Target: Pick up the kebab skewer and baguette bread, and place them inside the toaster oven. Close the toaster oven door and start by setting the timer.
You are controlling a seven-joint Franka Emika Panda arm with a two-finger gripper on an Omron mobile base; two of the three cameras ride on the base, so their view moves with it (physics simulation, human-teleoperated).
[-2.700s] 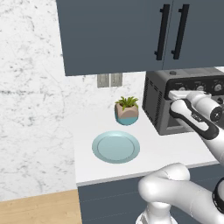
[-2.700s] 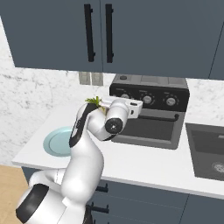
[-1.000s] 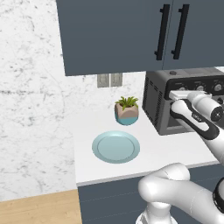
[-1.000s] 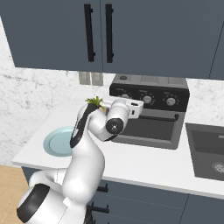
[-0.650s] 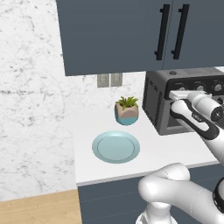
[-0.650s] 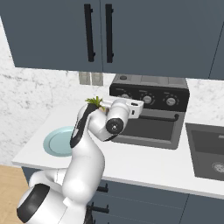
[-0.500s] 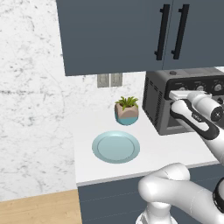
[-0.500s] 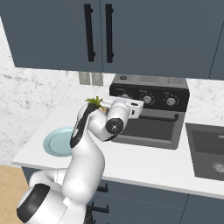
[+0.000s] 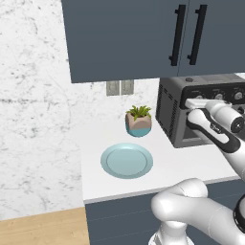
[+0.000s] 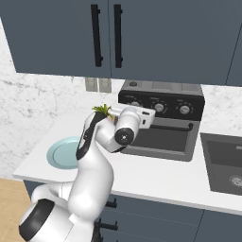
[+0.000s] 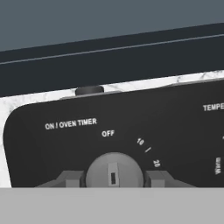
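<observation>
The toaster oven point(image 10: 161, 88) stands on the counter, and its door point(image 10: 159, 140) is up and closed under the dark bar handle point(image 10: 171, 125). My gripper point(image 11: 113, 177) is pressed up to the black control panel point(image 11: 175, 131). Its two fingertips point(image 11: 72, 177) sit tight against either side of the round grey timer knob point(image 11: 113, 168), below the "ON / OVEN TIMER", "OFF", "10" and "20" marks. From the base cameras my hand point(image 10: 142, 115) covers the leftmost knob; my gripper point(image 9: 192, 103) is at the panel's left end. The kebab skewer and baguette bread are out of view.
A light blue plate point(image 9: 127, 161) lies bare on the white counter point(image 9: 172, 165) left of the oven. A small potted plant point(image 9: 139, 120) stands behind it by the wall. A dark sink point(image 10: 224, 163) lies right of the oven. Dark cabinets point(image 10: 142, 33) hang overhead.
</observation>
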